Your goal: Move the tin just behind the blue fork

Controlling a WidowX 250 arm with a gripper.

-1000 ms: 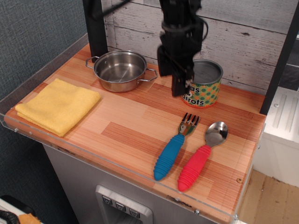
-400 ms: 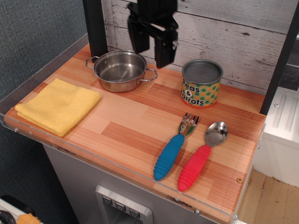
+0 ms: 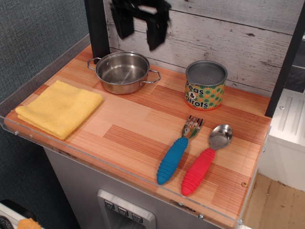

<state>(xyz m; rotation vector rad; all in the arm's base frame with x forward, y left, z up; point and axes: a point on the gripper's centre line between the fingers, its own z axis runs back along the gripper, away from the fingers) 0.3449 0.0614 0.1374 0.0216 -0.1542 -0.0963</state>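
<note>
The tin (image 3: pixel 205 85), a short can with a grey lid and a yellow dotted "Peas & Carrots" label, stands upright near the back wall. It is just behind the tines of the blue fork (image 3: pixel 178 150), which lies on the wooden counter with its ribbed handle toward the front edge. My gripper (image 3: pixel 139 29) is high up at the back left, above the steel pot. Its two black fingers are apart and hold nothing. It is well clear of the tin.
A steel two-handled pot (image 3: pixel 123 71) sits at the back left. A folded yellow cloth (image 3: pixel 59 108) lies at the left. A red-handled spoon (image 3: pixel 205 160) lies right of the fork. A clear raised rim (image 3: pixel 119 167) edges the counter.
My gripper has risen and moved left, from in front of the tin to high above the pot. The tin, fork and spoon have not moved.
</note>
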